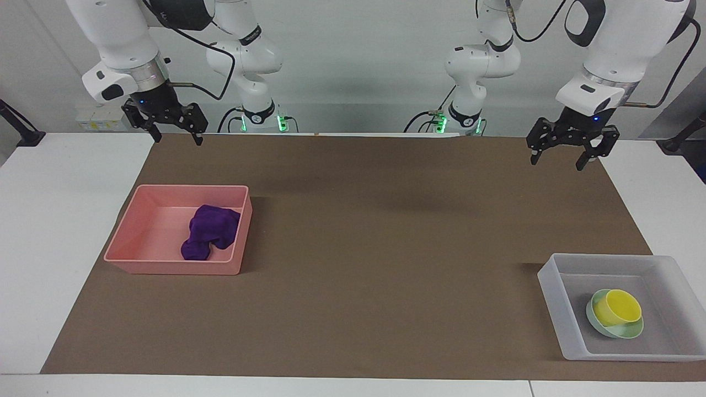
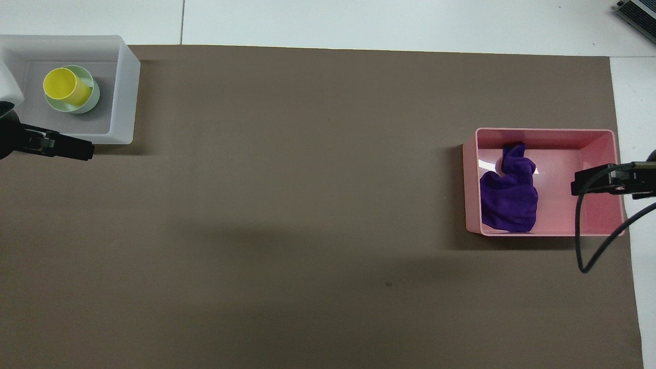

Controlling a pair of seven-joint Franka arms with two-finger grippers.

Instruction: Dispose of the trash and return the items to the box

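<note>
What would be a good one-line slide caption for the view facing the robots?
Purple rag in the pink bin, yellow cup nested in the green bowl inside the translucent tray; both grippers, left and right, raised and open.

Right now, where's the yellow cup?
The yellow cup sits in the mint-green bowl, inside the translucent tray at the left arm's end of the table.
</note>
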